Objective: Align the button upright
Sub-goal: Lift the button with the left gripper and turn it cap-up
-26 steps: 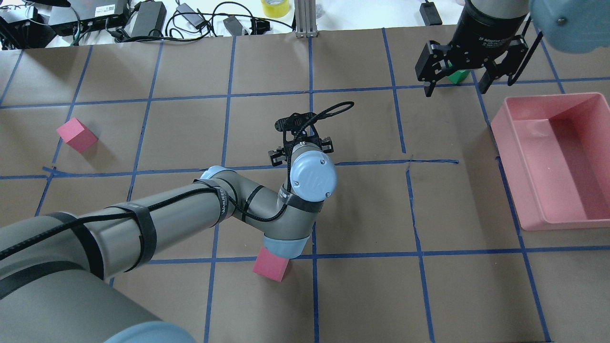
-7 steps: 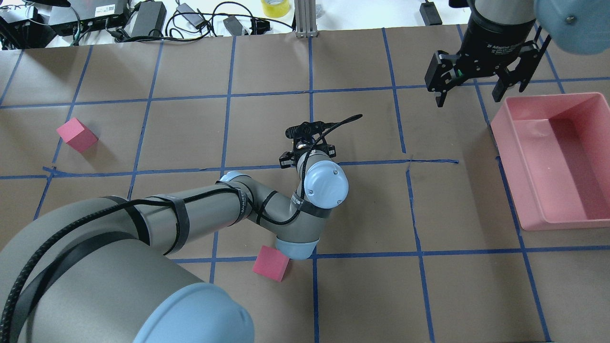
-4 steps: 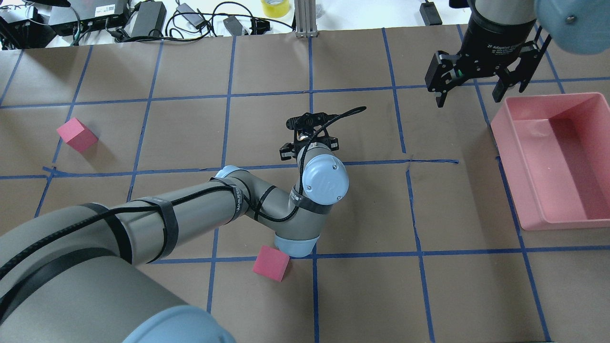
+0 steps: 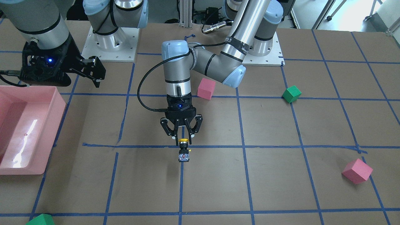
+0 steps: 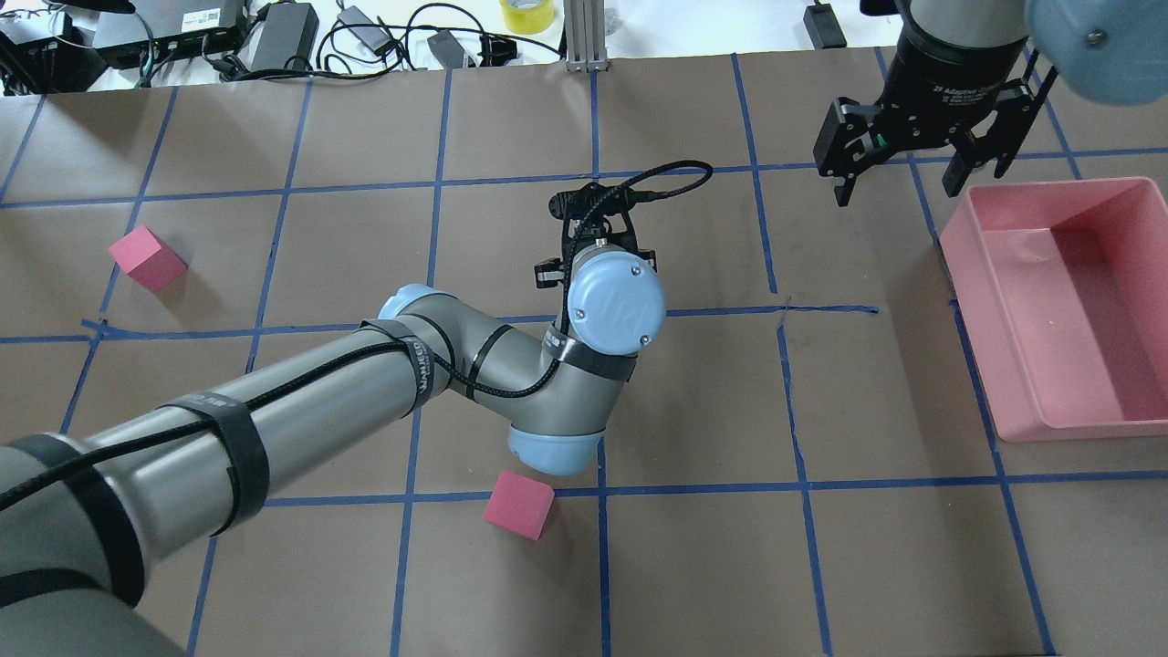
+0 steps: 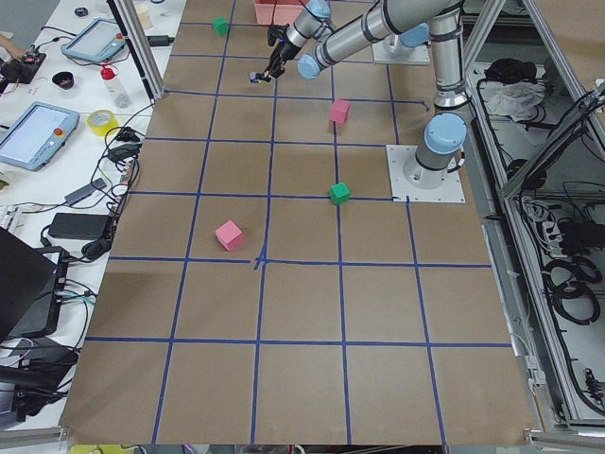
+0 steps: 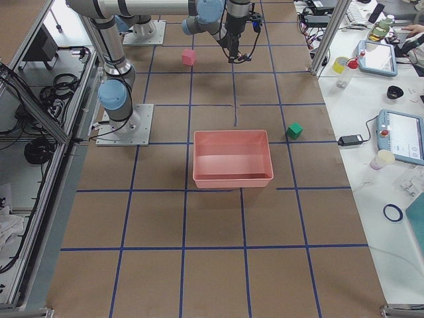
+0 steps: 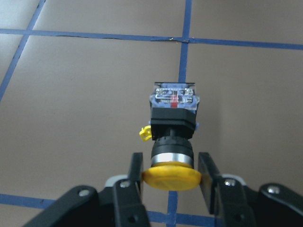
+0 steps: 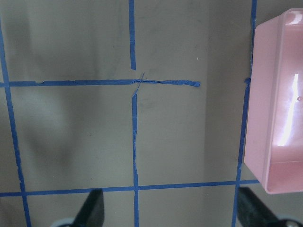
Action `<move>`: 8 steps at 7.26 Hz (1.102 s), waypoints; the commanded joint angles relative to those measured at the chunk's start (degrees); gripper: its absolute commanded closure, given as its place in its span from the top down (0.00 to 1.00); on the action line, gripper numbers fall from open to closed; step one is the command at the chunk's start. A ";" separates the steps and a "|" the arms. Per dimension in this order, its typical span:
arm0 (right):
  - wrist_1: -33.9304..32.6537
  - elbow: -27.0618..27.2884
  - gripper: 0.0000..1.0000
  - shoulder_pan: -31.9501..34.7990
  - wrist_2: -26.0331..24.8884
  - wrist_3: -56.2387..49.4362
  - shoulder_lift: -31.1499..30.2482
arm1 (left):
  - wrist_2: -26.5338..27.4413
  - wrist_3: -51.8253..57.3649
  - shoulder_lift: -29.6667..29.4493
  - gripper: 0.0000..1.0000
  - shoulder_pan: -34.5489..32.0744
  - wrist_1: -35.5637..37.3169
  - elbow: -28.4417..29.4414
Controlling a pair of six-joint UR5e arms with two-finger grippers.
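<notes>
Brown paper covers the desk, gridded with blue tape. On it lie a pink tray at the left edge, one pink cube at upper centre, a second pink cube at lower right, one green cube at upper right and another green cube in the bottom left corner. The button is held in the left gripper over a tape line at centre, clear of the desk.

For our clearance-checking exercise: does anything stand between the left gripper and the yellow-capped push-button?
Nothing visible does. The left gripper brackets the round yellow cap of the small black-bodied push-button, one finger on each side, with nothing between.
</notes>
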 commanded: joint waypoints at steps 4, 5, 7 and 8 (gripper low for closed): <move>0.01 0.06 1.00 0.01 -0.18 0.00 -0.06 | -16.46 -0.05 7.93 0.08 4.85 -27.63 4.36; 0.01 0.06 1.00 0.10 -0.10 0.00 -0.06 | -17.18 -1.01 8.12 0.08 4.94 -34.74 6.99; 0.01 0.06 1.00 0.01 -0.10 0.09 -0.06 | -24.98 -4.77 6.02 0.07 6.95 -50.22 14.54; 0.19 0.06 1.00 0.01 -0.19 0.09 -0.06 | -28.40 -4.97 4.62 0.07 8.10 -51.33 15.27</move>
